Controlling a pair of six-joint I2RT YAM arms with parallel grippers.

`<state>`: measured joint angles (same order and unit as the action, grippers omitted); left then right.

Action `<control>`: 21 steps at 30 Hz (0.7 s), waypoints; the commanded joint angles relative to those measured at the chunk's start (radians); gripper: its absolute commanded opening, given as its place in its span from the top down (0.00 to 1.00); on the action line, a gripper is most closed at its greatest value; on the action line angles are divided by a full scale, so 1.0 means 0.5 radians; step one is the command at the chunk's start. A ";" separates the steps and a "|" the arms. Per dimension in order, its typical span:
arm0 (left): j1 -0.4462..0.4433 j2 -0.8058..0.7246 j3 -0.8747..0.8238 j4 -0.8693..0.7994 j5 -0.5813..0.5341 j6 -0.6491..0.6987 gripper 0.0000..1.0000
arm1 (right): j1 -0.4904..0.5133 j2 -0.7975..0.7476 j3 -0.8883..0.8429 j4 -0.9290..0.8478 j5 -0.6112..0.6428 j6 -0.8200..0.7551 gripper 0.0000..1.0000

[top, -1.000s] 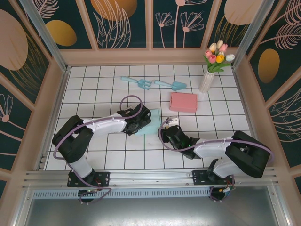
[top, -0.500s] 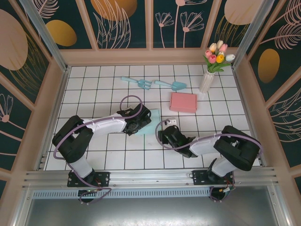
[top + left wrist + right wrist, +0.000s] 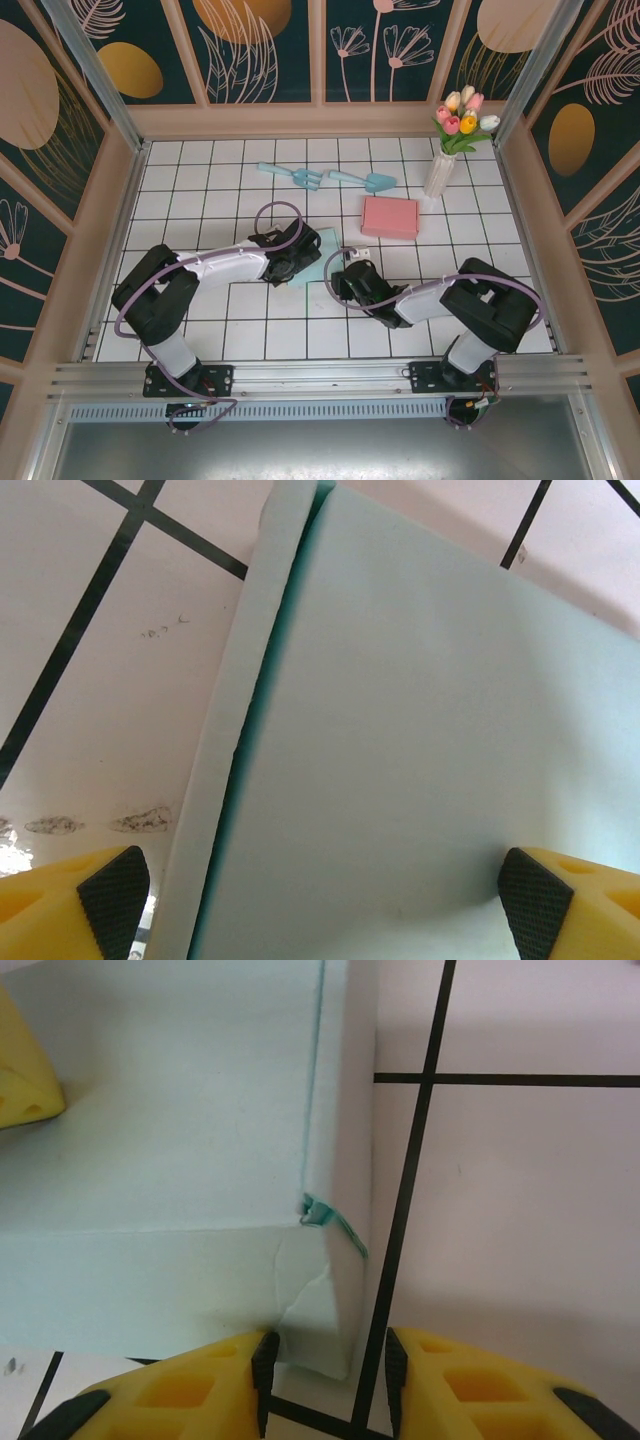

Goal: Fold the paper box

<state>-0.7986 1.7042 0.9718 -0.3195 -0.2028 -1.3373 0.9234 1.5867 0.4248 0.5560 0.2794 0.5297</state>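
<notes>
Since the earlier frame the right claw (image 3: 345, 277) has come down at the teal paper box (image 3: 322, 262), its elbow tucking in; the left arm is unchanged. Vase (image 3: 438, 175) at back right holds tulips (image 3: 462, 118); the pink box (image 3: 390, 217) beside it is closed. The paper box lies flat at mid-table between both claws. Right claw is partly open: the box's torn near corner sits at the gap and the right pad shows clearance, so it is not clamped. Left claw (image 3: 325, 905) is wide open, low over the box's left edge, holding nothing.
</notes>
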 commanded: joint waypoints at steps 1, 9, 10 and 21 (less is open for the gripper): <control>-0.016 -0.035 -0.063 -0.108 0.053 0.042 0.08 | -0.032 -0.104 -0.031 0.018 0.027 -0.003 0.61; -0.015 -0.266 -0.011 -0.091 -0.052 0.173 0.04 | -0.037 -0.417 -0.160 -0.096 0.042 0.085 0.61; -0.016 -0.302 -0.016 -0.071 -0.070 0.199 0.04 | -0.037 -0.479 -0.188 -0.106 0.051 0.101 0.61; 0.058 -0.458 -0.080 0.673 -0.206 1.250 0.01 | -0.034 -1.036 -0.351 -0.283 -0.053 0.143 1.00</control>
<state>-0.7918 1.4403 0.9356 -0.1383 -0.3195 -0.9463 0.9104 1.1057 0.2745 0.4423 0.2810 0.5842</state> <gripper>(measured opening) 0.984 0.049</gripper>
